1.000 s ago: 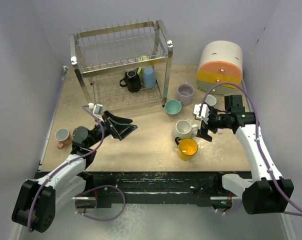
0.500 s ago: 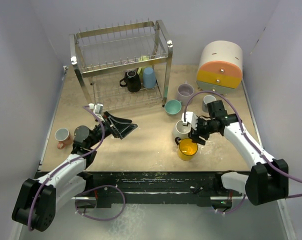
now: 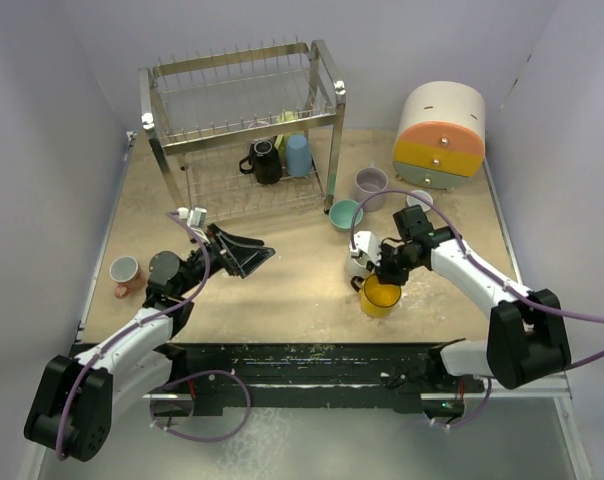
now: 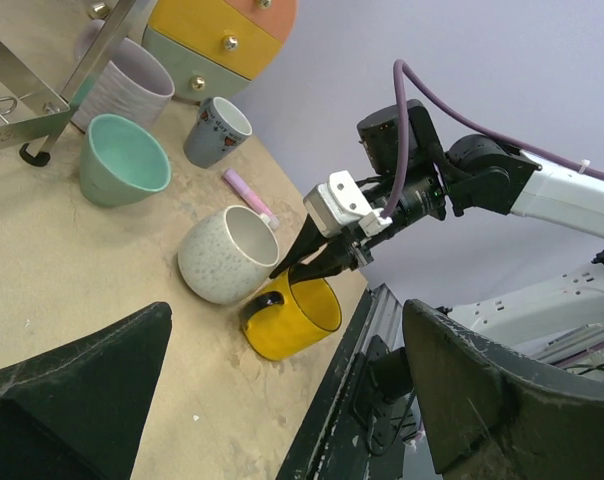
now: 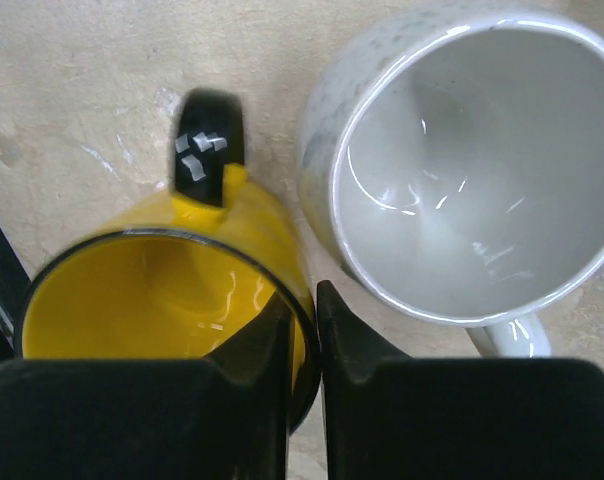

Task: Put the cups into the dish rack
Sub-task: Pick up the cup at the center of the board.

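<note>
Now the right gripper (image 5: 304, 298) is pinching the yellow mug (image 5: 152, 290) by its far wall, jaws narrow, white mug (image 5: 462, 170) just beyond; left gripper (image 3: 248, 252) is hanging wide, well apart.

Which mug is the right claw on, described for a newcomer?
From the round white-orange-yellow drawer unit at far right, come toward the near table edge. The last mug there, beside a speckled white mug, is it: the only yellow ceramic mug, with a black handle.

- Left arm (image 3: 132, 335) reaches forward well above the table, its pincer (image 3: 254, 258) gaping wide, holding nothing.
- Right arm (image 3: 472, 275) bends inward, wrist tipped down, its pincer (image 3: 380, 278) nipped onto the yellow cup's (image 3: 380, 303) rim.
</note>
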### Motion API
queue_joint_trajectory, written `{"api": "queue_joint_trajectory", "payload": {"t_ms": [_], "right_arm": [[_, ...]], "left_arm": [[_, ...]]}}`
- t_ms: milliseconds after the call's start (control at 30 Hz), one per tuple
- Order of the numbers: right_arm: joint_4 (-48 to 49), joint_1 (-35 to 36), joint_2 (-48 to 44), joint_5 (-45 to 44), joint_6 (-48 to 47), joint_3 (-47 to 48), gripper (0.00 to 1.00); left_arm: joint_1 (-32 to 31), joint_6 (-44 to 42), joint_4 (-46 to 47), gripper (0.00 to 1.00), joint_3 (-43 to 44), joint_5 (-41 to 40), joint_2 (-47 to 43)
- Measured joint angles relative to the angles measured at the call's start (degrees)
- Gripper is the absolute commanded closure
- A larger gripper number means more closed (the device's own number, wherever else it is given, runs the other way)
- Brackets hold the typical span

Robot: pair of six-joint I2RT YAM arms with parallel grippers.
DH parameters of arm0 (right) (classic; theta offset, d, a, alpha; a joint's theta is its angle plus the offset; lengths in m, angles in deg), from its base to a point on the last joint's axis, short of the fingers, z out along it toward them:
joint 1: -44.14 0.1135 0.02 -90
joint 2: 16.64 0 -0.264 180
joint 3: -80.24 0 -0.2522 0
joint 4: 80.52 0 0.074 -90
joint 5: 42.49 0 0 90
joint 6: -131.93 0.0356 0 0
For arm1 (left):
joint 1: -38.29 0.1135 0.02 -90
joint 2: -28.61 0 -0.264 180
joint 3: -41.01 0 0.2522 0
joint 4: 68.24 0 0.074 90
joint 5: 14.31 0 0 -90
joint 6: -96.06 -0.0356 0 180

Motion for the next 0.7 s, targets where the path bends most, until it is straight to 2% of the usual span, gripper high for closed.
{"api": "queue_joint_trajectory", "payload": {"t_ms": [100, 367, 700], "right_arm": [[-0.1, 0.3, 1.1, -0.8, 0.4, 0.4, 1.0], [-4.0, 0.3, 2.7, -1.2, -0.7, 2.8, 1.0], [-19.6, 0.3, -0.5, 1.4, -11.1, 13.5, 1.0]], "left_arm": [[0.0, 0.5, 0.3, 0.01, -0.1, 0.0, 0.9], [0.0, 3.0, 2.5, 0.03, -0.9, 0.3, 3.5], [-0.3, 7.0, 6.4, 0.04, -0.9, 1.7, 5.9]]}}
